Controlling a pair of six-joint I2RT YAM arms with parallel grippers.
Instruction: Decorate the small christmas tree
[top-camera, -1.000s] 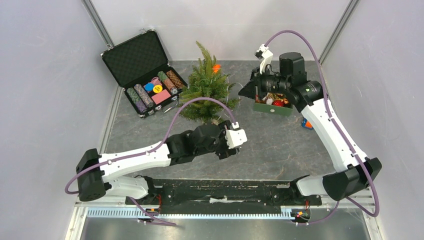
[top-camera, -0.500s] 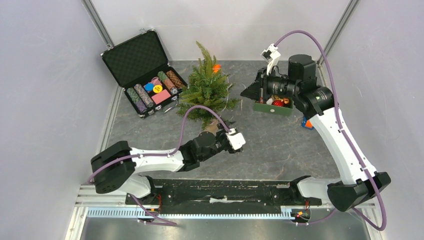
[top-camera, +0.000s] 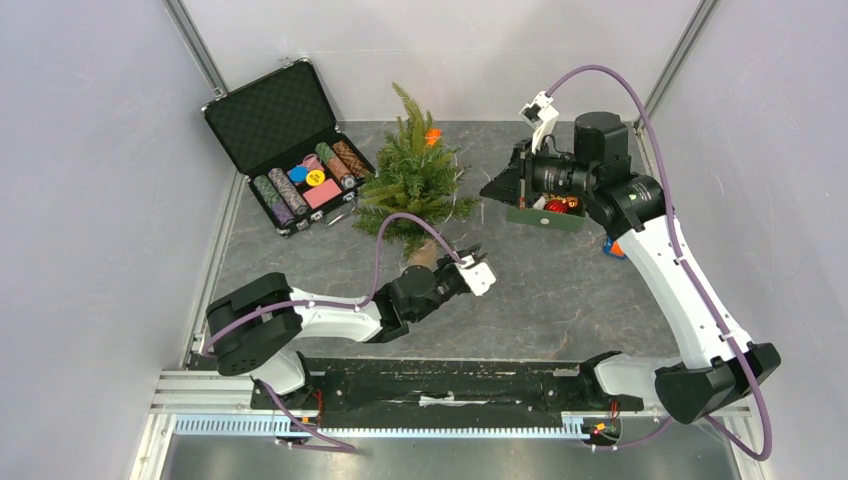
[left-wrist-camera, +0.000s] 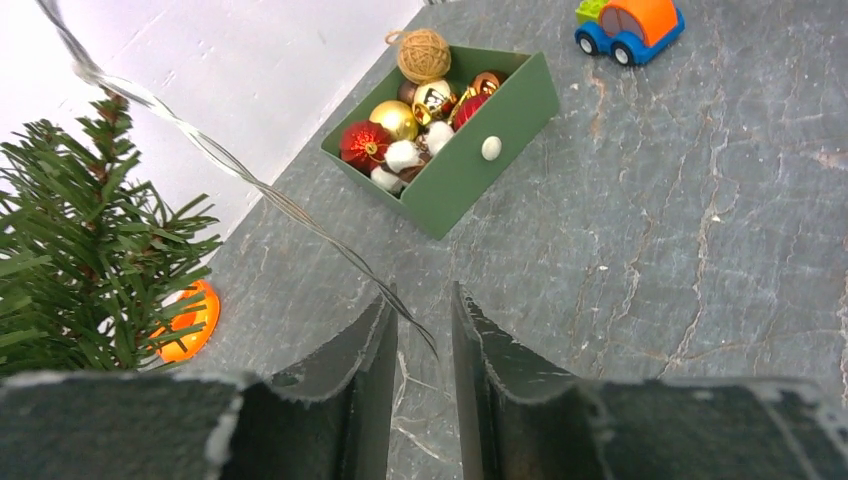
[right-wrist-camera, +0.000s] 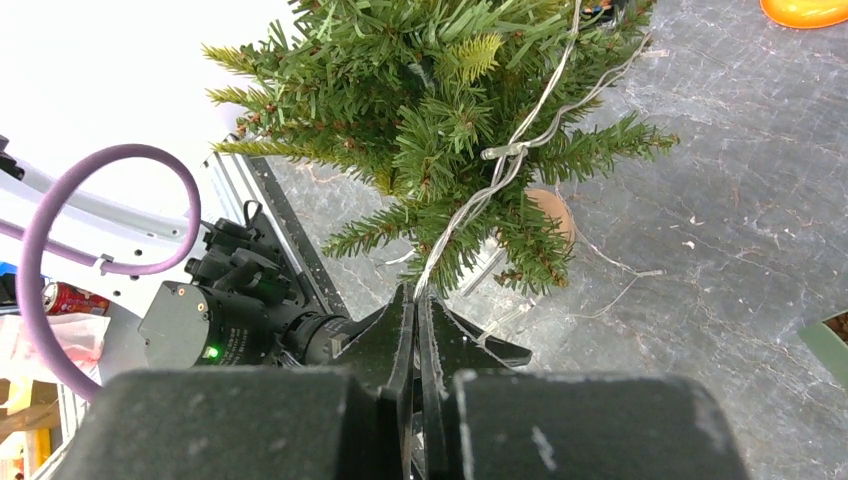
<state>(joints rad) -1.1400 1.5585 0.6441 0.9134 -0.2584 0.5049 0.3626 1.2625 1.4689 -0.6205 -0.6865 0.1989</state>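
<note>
The small christmas tree (top-camera: 410, 180) was seen upright at the back-centre of the desk (top-camera: 560, 300), btw the open briefcase (top-camera: 275, 120) on its left and the green drawer (left-wrist-camera: 470, 170) of baubles (left-wrist-camera: 395, 120) on its right. Its stump base (top-camera: 424, 250) was uncovered in the top view. 1 s before, it had been hidden under the L arm (top-camera: 330, 315).

L hand (left-wrist-camera: 422, 300): the fingers (left-wrist-camera: 365, 350) were held a narrow gap apart, low over the desk, just near-right of the stump base. A thin wire (left-wrist-camera: 260, 187) was run from upper left, past the branches, down into that gap. Whether it was pinched further in couldn't be told. Vs. the earlier frames, the L arm had been folded back: its bulky rear joint was shifted right and the forearm laid lower, while the hand's spot was hardly changed.

R hand (right-wrist-camera: 415, 293): the fingers (right-wrist-camera: 395, 330) were pressed together on the wire, which was stretched from the tips up through the lower branches. The hand was raised btw tree & drawer, pointed at the tree. Since 1 s ago the wrist of the R arm (top-camera: 670, 270) had been shifted slightly right, so less of the drawer was exposed. Since 0.5 s ago next to nothing was altered there.

An orange round piece (left-wrist-camera: 190, 320) was lying on the desk beside the tree. A toy car (left-wrist-camera: 630, 22) was parked beyond the drawer.
</note>
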